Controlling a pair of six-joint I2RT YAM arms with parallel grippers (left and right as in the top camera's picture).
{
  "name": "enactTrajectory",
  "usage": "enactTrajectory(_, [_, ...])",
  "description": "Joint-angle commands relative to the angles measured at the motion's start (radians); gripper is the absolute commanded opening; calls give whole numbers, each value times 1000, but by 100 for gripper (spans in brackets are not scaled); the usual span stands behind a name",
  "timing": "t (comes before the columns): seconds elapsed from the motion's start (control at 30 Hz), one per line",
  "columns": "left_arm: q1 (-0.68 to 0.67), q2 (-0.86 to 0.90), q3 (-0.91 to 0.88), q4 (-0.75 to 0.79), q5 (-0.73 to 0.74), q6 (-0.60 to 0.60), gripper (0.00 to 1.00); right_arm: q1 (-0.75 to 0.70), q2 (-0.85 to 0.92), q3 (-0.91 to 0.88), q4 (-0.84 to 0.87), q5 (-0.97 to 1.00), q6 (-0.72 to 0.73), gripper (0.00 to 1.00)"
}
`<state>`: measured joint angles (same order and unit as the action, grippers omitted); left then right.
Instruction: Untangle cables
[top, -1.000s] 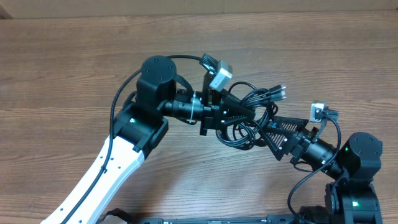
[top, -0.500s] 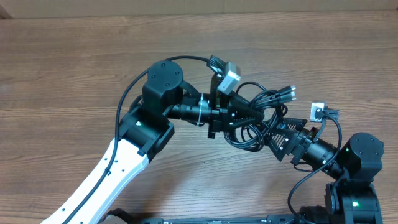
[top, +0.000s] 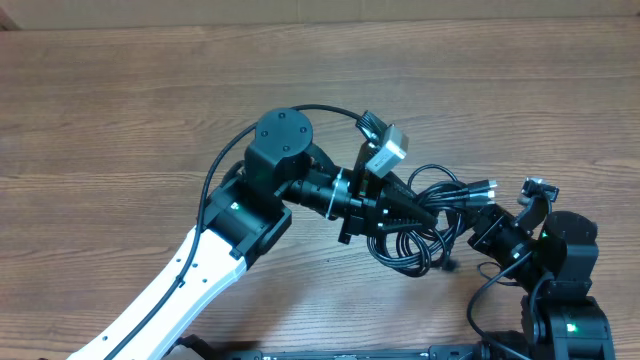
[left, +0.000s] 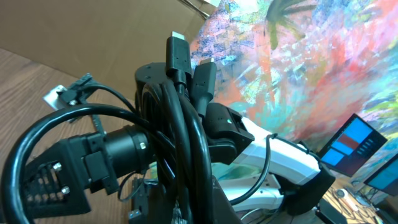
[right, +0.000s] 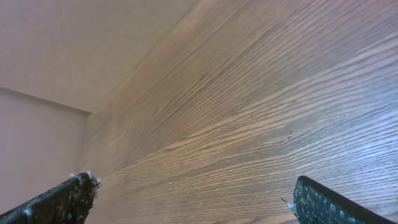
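Note:
The cables form a black looped bundle right of the table's middle, their plugs fanning to the right. My left gripper is shut on the bundle at its left side. In the left wrist view the cables rise straight up from my left gripper, two plugs at the top. My right gripper sits just right of the loops, apart from them. In the right wrist view its fingertips stand wide open over bare wood, with nothing between them.
The wooden table stretches left and back to a pale wall edge. The right arm's base stands at the front right. A small grey wrist camera sits above the left gripper.
My left arm has carried the cable bundle to the right. My right gripper has drawn back out of the loops toward its base and still stands open.

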<state>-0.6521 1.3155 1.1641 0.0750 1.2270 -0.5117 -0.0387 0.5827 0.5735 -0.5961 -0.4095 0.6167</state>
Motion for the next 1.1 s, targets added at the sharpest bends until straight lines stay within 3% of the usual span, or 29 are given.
enactTrajectory(0.0, [25, -21, 24, -4, 43, 71, 4, -1, -4, 0, 22, 4, -69, 100])
enactTrajectory(0.27, [84, -21, 24, -204, 71, 362, 4, -1, -4, 0, 169, -318, -141, 100])
enactTrajectory(0.7, [222, -21, 24, -228, 153, 398, 4, -2, -3, 0, 410, -786, -228, 100])
enactTrajectory(1.07, [146, -21, 23, -236, 227, 447, 4, -2, -3, 0, 435, -799, -221, 98])
